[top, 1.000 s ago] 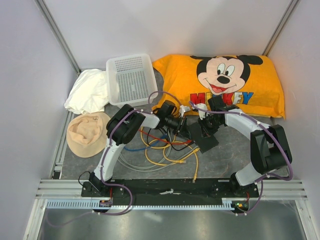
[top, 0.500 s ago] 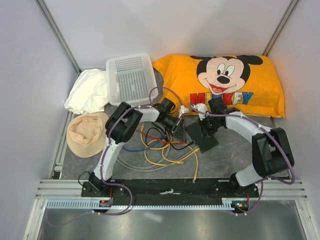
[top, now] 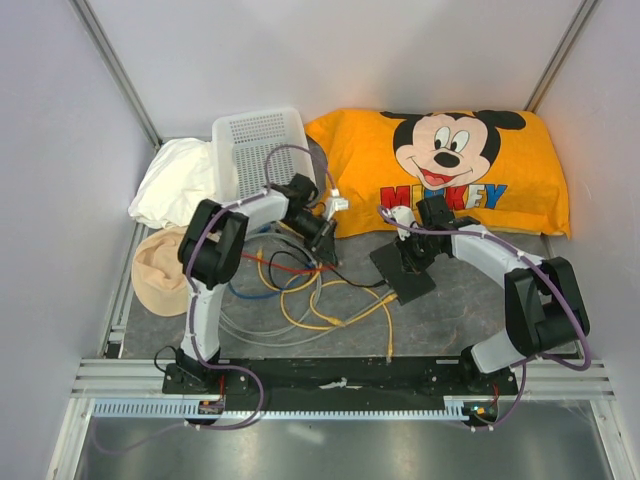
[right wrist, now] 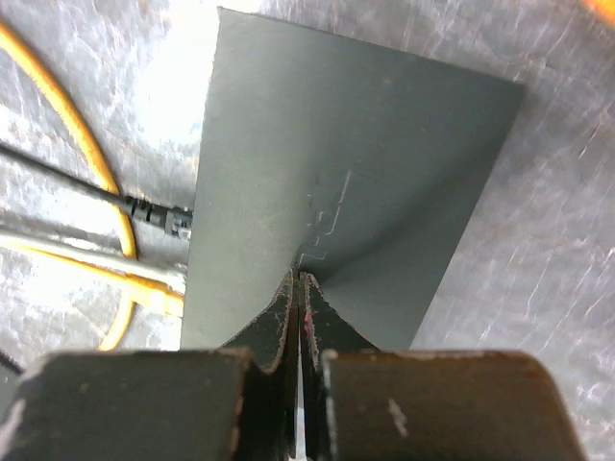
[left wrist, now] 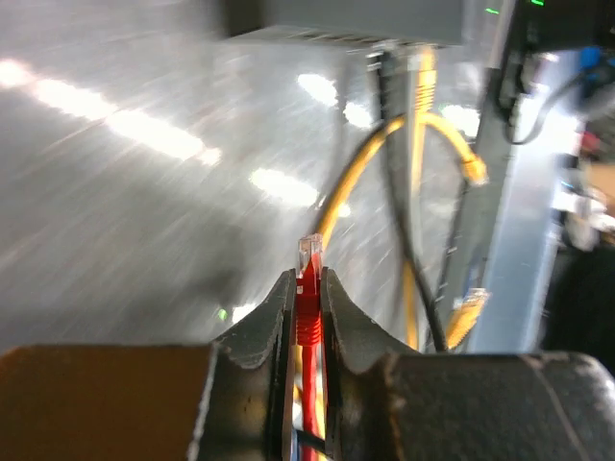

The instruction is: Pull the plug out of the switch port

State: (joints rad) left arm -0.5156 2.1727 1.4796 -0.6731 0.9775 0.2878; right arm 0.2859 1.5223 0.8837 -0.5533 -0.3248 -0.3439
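Nearest me, a loose tangle of yellow network cables [top: 330, 310] sprawls over the grey surface [top: 460, 320], with a thin red cable [top: 290, 268] running through it. My left fingers [left wrist: 274, 317] are clamped on the end of that red cable, and its clear plastic plug [left wrist: 309, 252] sticks up just past the tips, free in the air and touching nothing else. From above, these fingers [top: 322, 238] sit well to the left of the flat black rectangular box [top: 410, 285], so the plug is out of the switch port; I cannot tell which socket it is.

My right fingers [right wrist: 274, 322] are pressed fully together, holding nothing, with their tips resting on the top face of the box [right wrist: 365, 173]. A black cable [right wrist: 96, 192] and a yellow one [right wrist: 144, 288] go into the box's edge.

To the left lies a beige cloth hat [top: 160, 270]. Farther back are a crumpled white cloth [top: 175, 185], a white perforated plastic basket [top: 260, 150] and an orange cushion printed with a cartoon mouse [top: 350, 150].
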